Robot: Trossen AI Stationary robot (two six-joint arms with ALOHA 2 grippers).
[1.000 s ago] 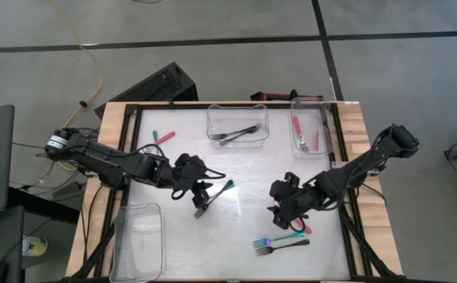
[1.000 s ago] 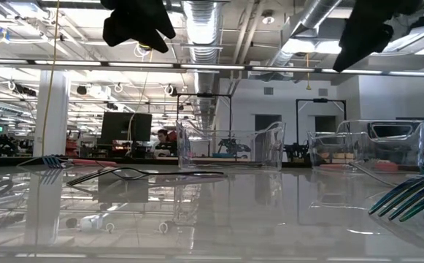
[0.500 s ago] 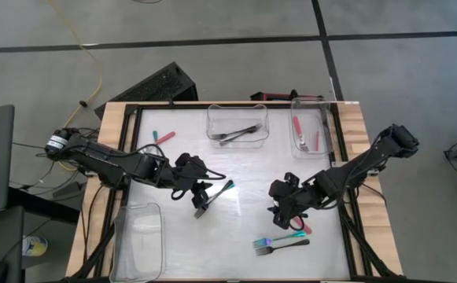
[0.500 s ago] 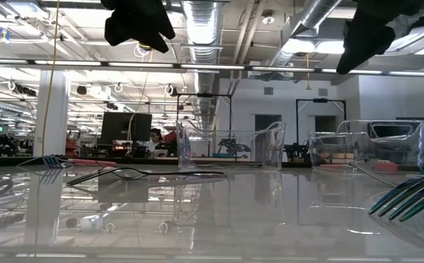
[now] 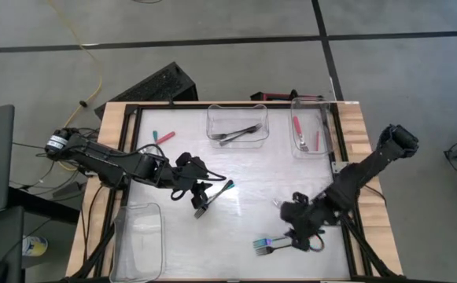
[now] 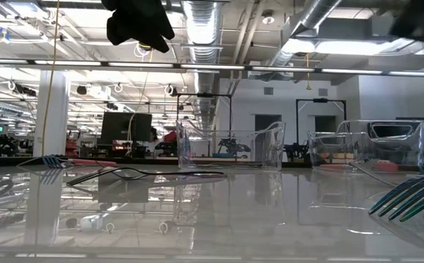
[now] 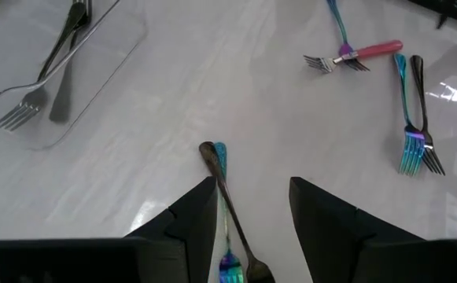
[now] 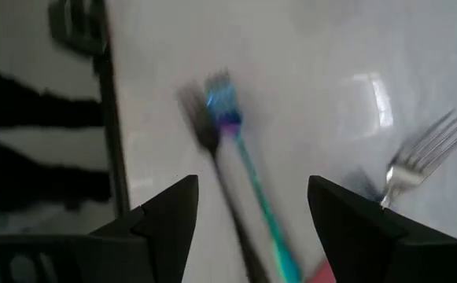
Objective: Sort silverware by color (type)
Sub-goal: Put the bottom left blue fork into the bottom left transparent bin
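Partly sorted: dark forks sit in the middle back bin; pink forks in the right back bin; front-left bin looks empty. Left on the table: a teal/dark pair under the left gripper (jaws wide, holding nothing); another pair by the right gripper, also wide and empty; crossed pink and teal forks back-left. Right wrist view is smeared; exact fork count unclear.

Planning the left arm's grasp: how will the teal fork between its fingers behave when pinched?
The teal fork looks thin and rigid, lying flat, so probably hard to get under. The glossy table suggests sliding. A dark fork touches it and may come along.
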